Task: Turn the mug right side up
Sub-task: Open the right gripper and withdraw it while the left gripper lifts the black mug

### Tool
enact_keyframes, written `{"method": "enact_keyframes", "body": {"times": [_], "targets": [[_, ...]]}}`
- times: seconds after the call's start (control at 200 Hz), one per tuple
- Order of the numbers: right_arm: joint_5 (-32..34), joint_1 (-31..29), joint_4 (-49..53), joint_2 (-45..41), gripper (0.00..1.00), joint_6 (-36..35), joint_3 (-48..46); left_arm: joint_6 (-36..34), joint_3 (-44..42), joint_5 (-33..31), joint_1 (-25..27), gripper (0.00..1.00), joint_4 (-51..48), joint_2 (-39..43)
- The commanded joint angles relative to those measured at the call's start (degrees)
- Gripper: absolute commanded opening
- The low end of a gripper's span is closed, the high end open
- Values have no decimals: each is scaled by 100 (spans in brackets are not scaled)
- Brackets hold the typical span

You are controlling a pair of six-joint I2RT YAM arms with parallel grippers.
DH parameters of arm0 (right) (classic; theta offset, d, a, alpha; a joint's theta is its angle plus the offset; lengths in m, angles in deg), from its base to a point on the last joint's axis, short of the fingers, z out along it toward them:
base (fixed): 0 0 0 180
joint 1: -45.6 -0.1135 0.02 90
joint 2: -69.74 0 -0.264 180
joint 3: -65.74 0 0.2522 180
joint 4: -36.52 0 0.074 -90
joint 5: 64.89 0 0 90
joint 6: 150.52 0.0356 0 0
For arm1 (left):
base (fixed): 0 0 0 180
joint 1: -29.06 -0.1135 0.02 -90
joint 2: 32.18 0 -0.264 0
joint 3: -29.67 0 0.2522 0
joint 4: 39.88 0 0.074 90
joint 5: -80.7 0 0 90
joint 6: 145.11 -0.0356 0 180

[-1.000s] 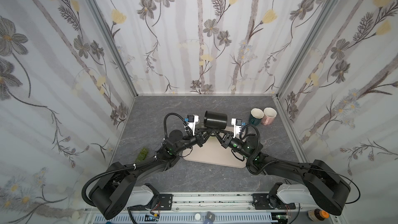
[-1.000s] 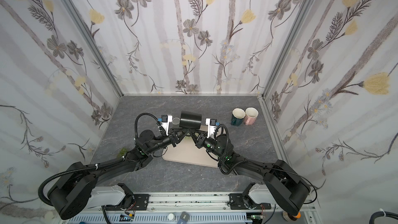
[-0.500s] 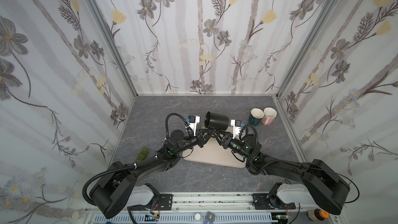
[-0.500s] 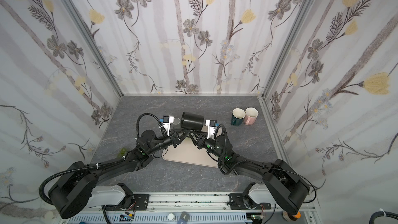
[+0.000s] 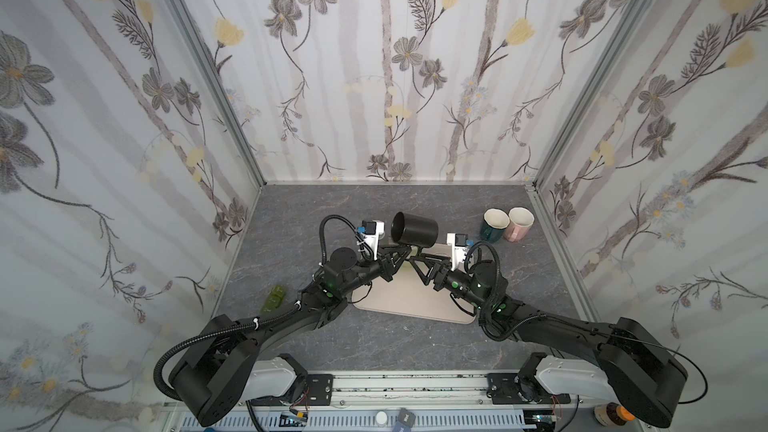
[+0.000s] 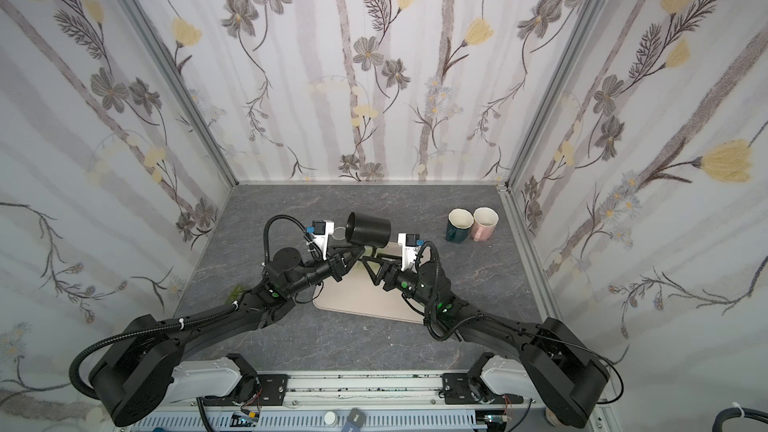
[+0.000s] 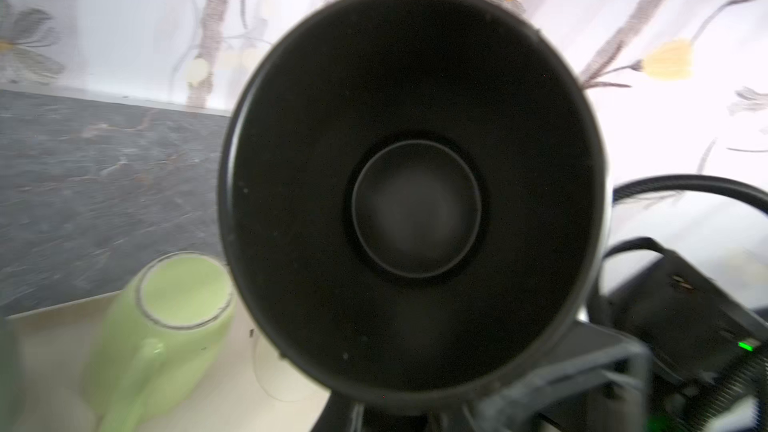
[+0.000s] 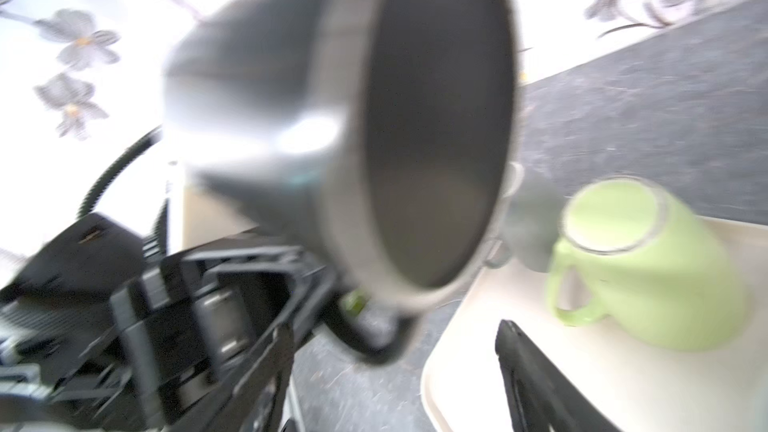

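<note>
The black mug [image 5: 415,228] [image 6: 370,228] hangs on its side above the far end of the tray, its mouth turned left and slightly up. My left gripper [image 5: 404,249] [image 6: 358,249] is shut on it from below, at the handle [image 8: 374,347]. In the left wrist view the mug's dark inside [image 7: 415,184] fills the picture and hides the left gripper [image 7: 390,413]. My right gripper [image 5: 417,266] [image 6: 369,264] [image 8: 399,376] stands open just below and right of the mug, apart from it and holding nothing.
A beige tray [image 5: 407,305] [image 8: 498,388] lies under both grippers, with a light green mug [image 7: 166,326] [image 8: 648,268] on it. A teal mug [image 5: 494,224] and a pink mug [image 5: 519,224] stand upright at the back right. A small green object [image 5: 274,297] lies on the left.
My right gripper has opened, let go of the black mug and drawn back a little. The mug, held by the left gripper alone, has tipped so its mouth shows more.
</note>
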Motion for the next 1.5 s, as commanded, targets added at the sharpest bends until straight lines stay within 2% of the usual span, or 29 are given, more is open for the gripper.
{"method": "enact_keyframes", "body": {"times": [0.0,0.405,0.585,0.799,1.009,1.139,1.284,1.414,1.494], "targets": [[-379,6,-72,-156,81,-266,46,-293,75,-588,-6,0,-348,28],[433,47,932,-1236,87,-680,-120,-288,272,-679,-11,0,-654,-7],[1143,128,1439,-2211,92,-702,-552,-327,517,-792,-9,0,-955,-126],[2230,222,2357,-3549,100,-726,-1145,-458,1011,-1421,-81,0,-2032,-61],[2832,386,3040,-4657,100,-731,-1626,-411,1343,-1703,-460,0,-2791,26],[2832,469,3270,-5171,100,-748,-1842,-375,1669,-2261,-671,0,-3571,182],[2855,529,3776,-5460,100,-860,-1856,-649,1902,-2963,-961,0,-4093,289],[3078,607,4373,-5707,100,-804,-1812,-702,2129,-3564,-1450,0,-4574,310],[2943,622,4450,-5783,100,-878,-1824,-740,2263,-3808,-1743,0,-4749,211]]}}
